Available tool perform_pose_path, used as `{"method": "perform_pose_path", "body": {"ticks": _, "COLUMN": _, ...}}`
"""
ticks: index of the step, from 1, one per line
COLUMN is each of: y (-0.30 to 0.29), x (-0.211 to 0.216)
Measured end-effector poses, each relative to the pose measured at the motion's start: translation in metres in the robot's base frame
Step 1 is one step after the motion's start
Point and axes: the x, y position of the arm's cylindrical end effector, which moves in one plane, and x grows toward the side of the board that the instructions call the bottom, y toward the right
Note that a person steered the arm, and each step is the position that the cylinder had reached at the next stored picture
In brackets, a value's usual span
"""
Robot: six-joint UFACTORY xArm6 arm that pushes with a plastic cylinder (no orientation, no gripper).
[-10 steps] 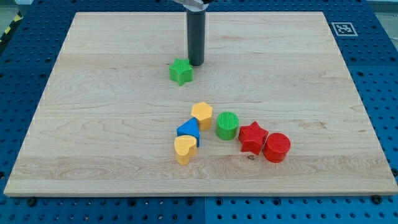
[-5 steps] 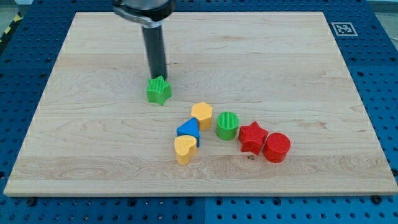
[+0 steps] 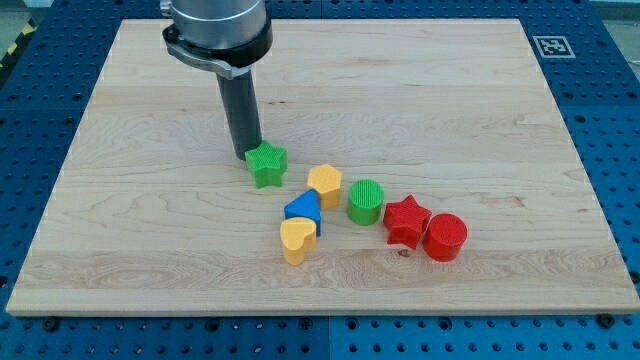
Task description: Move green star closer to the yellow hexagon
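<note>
You see my tip (image 3: 246, 155) touching the green star (image 3: 266, 164) at its 10 o'clock; no gripper on this rod | green star near the yellow hexagon (image 3: 325, 184), at its 10 o'clock | blue block (image 3: 303, 209), yellow heart (image 3: 297, 238) at hexagon's 7 | green cylinder (image 3: 366, 200), red star (image 3: 406, 220), red cylinder (image 3: 445, 236) toward 4 | wooden board (image 3: 500, 120)

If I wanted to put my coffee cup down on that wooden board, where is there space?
Bare wood spans the view's right, beyond the red cylinder, and the view's left, beyond my tip and the green star. It is crowded mid-board, from the yellow hexagon to the yellow heart.
</note>
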Motion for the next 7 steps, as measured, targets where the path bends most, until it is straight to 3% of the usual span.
{"method": "perform_pose_path", "body": {"ticks": 2, "y": -0.005, "x": -0.007}}
{"method": "perform_pose_path", "body": {"ticks": 4, "y": -0.037, "x": 0.02}}
{"method": "perform_pose_path", "body": {"ticks": 7, "y": 0.0, "x": 0.017}}
